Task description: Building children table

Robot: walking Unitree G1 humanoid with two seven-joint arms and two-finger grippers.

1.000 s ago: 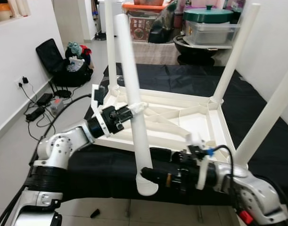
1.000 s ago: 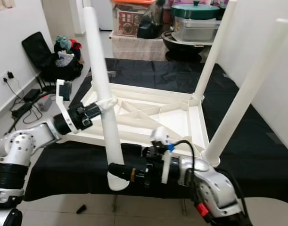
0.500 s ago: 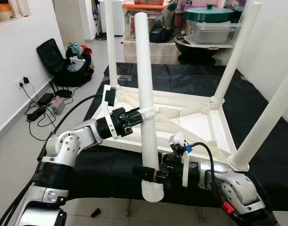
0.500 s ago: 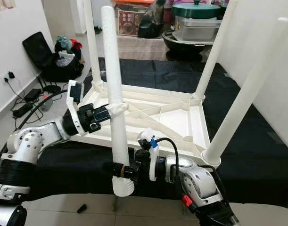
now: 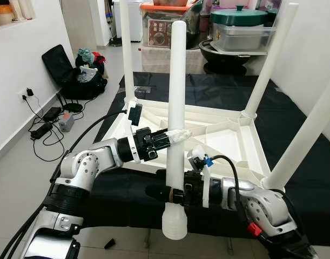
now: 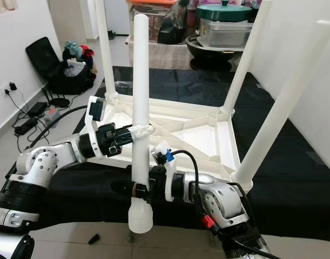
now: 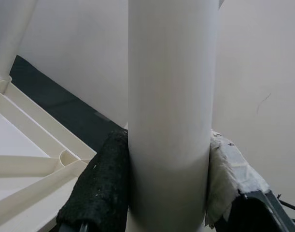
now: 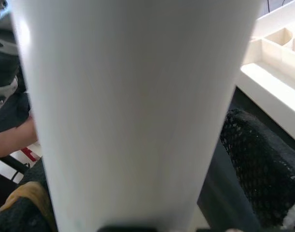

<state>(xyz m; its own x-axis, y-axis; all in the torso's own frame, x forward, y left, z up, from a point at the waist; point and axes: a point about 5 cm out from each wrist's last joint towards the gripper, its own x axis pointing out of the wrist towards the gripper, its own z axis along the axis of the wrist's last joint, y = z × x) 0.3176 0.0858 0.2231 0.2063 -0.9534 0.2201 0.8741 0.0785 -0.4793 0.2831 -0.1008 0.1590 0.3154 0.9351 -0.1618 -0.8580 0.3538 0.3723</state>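
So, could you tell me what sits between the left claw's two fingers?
The loose white table leg, upright, clamped between the left claw's fingers, as the left wrist view shows.

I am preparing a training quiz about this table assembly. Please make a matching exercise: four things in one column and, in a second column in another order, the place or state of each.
Things:
1. loose table leg
2. left gripper
3. right gripper
4. upturned table top

Places or states:
A. is open around the leg near its ribbed lower end
B. lies on the black cloth with three legs pointing up
C. held upright by the left gripper
D. grips the leg about halfway up

Pairs: 1-C, 2-D, 3-A, 4-B
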